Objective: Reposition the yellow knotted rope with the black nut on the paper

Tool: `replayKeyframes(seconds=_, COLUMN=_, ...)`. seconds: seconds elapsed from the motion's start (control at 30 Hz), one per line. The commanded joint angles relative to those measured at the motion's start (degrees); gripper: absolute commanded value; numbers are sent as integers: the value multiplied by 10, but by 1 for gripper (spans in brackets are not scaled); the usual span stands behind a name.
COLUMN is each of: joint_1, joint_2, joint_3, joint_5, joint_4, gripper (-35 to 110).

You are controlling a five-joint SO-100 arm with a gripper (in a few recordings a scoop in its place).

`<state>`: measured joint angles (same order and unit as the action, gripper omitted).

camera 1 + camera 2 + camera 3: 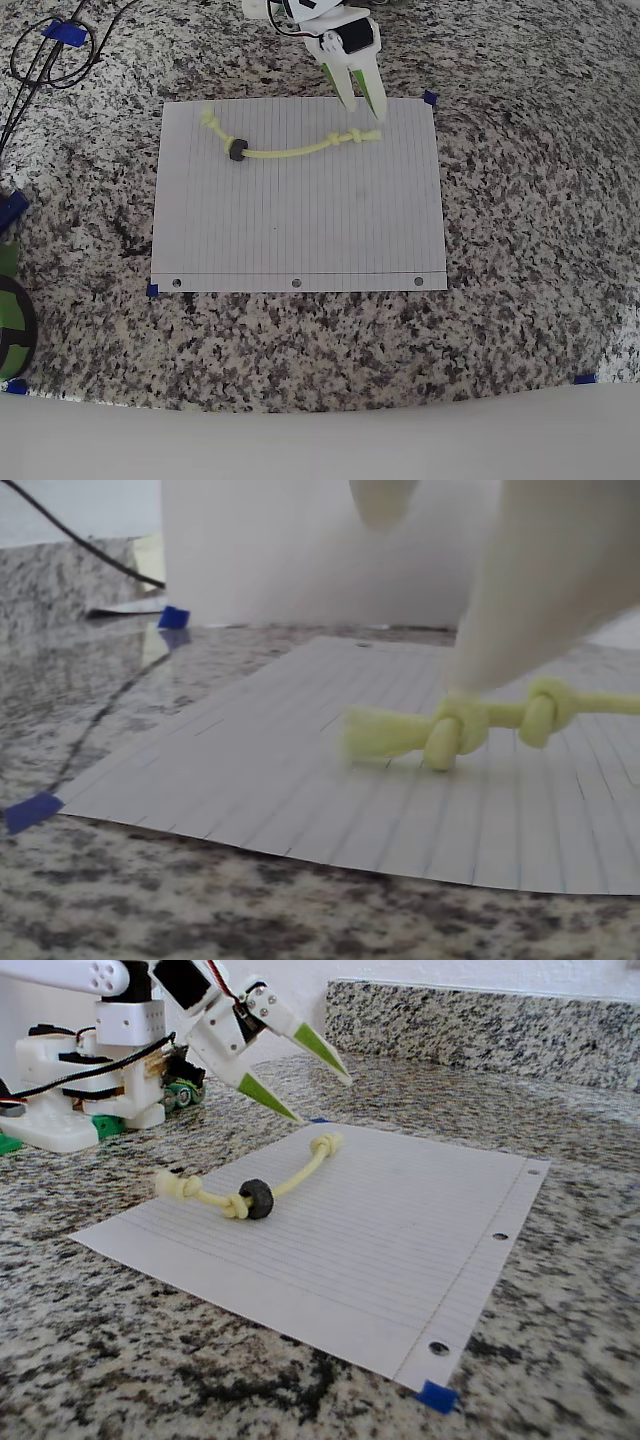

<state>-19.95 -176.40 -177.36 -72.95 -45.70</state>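
Hovering with fingers spread, the gripper (pixel 362 103) is grasping nothing; the yellow knotted rope (pixel 295 151) with the black nut (pixel 238 152) is lying upper on the paper (pixel 300 230), so repositioning seems not begun.

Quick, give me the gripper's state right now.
Gripper: open, holding nothing; fingers spread above the knotted end of the yellow knotted rope on the paper.
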Motion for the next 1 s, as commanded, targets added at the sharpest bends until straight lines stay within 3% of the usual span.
replayKeyframes(seconds=0.0, joint_1=50, joint_2=6, joint_3=58, joint_5=-38, joint_4=-25, gripper=59)
replayKeyframes(seconds=0.23, joint_1=160, joint_2=109, joint_3=140, joint_5=-108, joint_4=-49, gripper=54)
replayKeyframes(seconds=0.5, joint_1=263, joint_2=304, joint_3=192, joint_5=-178, joint_4=-9, gripper=53)
replayKeyframes(seconds=0.97, joint_1=368, joint_2=526, joint_3=308, joint_5=-208, joint_4=-6, gripper=49)
